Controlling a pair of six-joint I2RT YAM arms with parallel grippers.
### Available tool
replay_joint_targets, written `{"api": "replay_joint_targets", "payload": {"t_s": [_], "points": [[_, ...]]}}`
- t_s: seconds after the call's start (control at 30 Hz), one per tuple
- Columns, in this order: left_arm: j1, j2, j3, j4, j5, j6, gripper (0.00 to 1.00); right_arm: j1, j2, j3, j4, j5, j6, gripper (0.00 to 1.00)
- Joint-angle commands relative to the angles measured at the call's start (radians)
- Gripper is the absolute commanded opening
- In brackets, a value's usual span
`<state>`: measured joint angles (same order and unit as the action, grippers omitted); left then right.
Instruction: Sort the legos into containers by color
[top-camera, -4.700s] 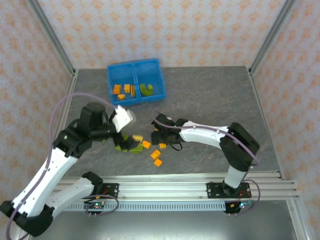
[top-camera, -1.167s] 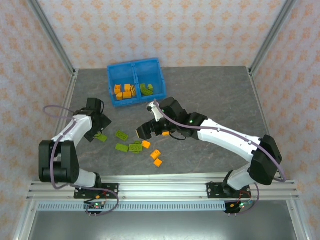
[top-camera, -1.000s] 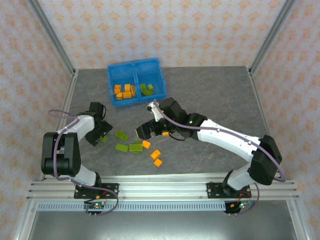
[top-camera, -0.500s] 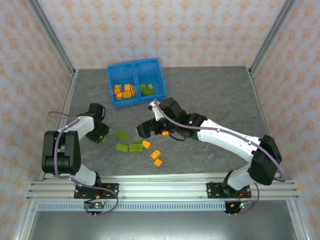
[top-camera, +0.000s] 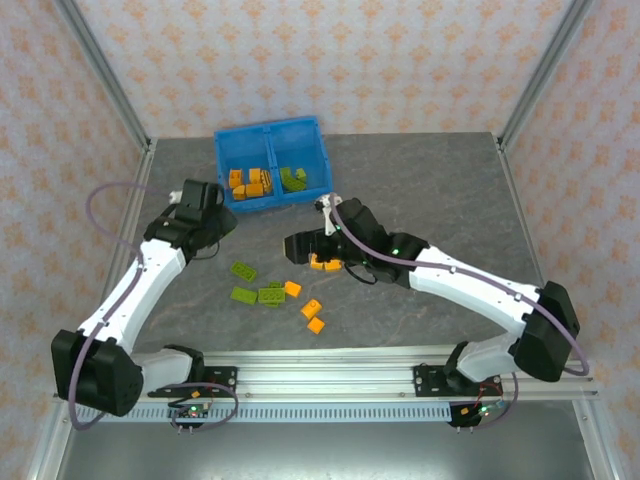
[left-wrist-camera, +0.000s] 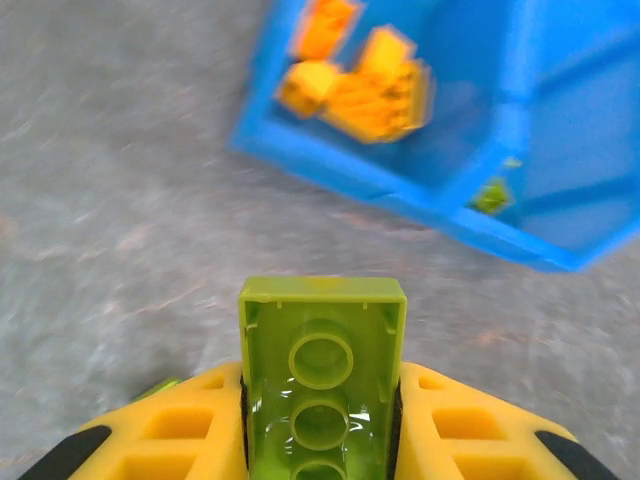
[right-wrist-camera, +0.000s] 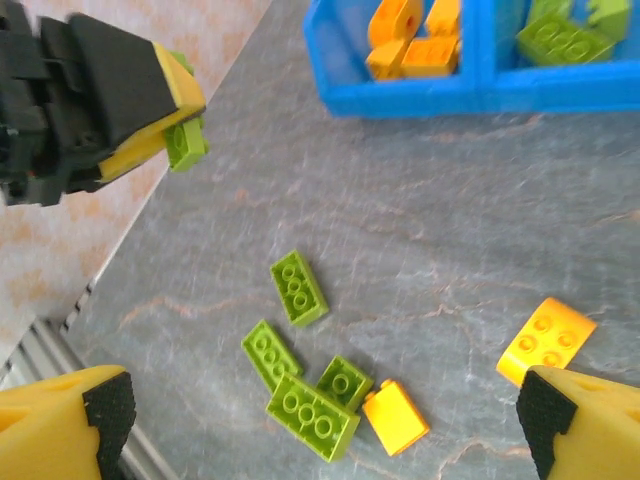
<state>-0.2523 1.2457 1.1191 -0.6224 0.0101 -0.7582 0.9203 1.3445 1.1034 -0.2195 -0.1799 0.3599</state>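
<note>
1. Left wrist view has the left gripper (left-wrist-camera: 322, 420) clenched on a lime green brick (left-wrist-camera: 322, 350), hollow underside toward the camera. Much of the brick stands out past the yellow fingers (left-wrist-camera: 170, 425), so a fast swing could let it pivot or slip free
2. Just ahead lies the blue bin (left-wrist-camera: 400, 190). Its nearer compartment holds the orange bricks (left-wrist-camera: 370, 85), while the sorted green bricks (top-camera: 293, 178) sit in the one beyond (the right-hand one from above). Letting go too early would drop green among orange
3. A low approach could catch the bin's near wall and shove the whole bin, or leave the brick perched on the central divider (top-camera: 272, 165) instead of falling to one side
4. The right gripper (right-wrist-camera: 325, 400) hangs released and empty, jaws wide, over the loose bricks on the grey table (right-wrist-camera: 450, 230). Below it several green pieces (right-wrist-camera: 312, 417) huddle together with an orange brick (right-wrist-camera: 395, 420) just beside them, so a descent with the jaws that wide could trap two colours at once or scatter the cluster
5. Both arms work near the middle of the table, and the right wrist view has the left gripper close by. If both head for the bin together, the wrists or the trailing cable (top-camera: 110, 195) could foul each other
</note>
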Motion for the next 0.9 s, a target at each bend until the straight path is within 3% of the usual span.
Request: {"api": "replay_joint_targets", "payload": {"t_s": [0.0, 0.27, 0.57, 0.73, 0.87], "points": [[-0.095, 0.131, 0.145, -0.03, -0.12, 0.081, 0.26, 0.007, -0.057, -0.039, 0.051, 0.138, 0.064, 0.99], [-0.161, 0.607, 0.651, -0.033, -0.139, 0.108, 0.26, 0.007, -0.154, -0.124, 0.021, 0.182, 0.132, 0.99], [-0.139, 1.151, 1.311, -0.233, -0.1, 0.137, 0.29, 0.008, -0.284, -0.201, -0.009, 0.244, 0.166, 0.99], [-0.133, 1.215, 1.346, -0.211, -0.092, 0.106, 0.35, 0.007, -0.285, -0.194, -0.019, 0.246, 0.152, 0.99], [-0.132, 1.214, 1.334, -0.183, -0.07, 0.113, 0.48, 0.008, -0.272, -0.175, -0.024, 0.243, 0.131, 0.99]]}}
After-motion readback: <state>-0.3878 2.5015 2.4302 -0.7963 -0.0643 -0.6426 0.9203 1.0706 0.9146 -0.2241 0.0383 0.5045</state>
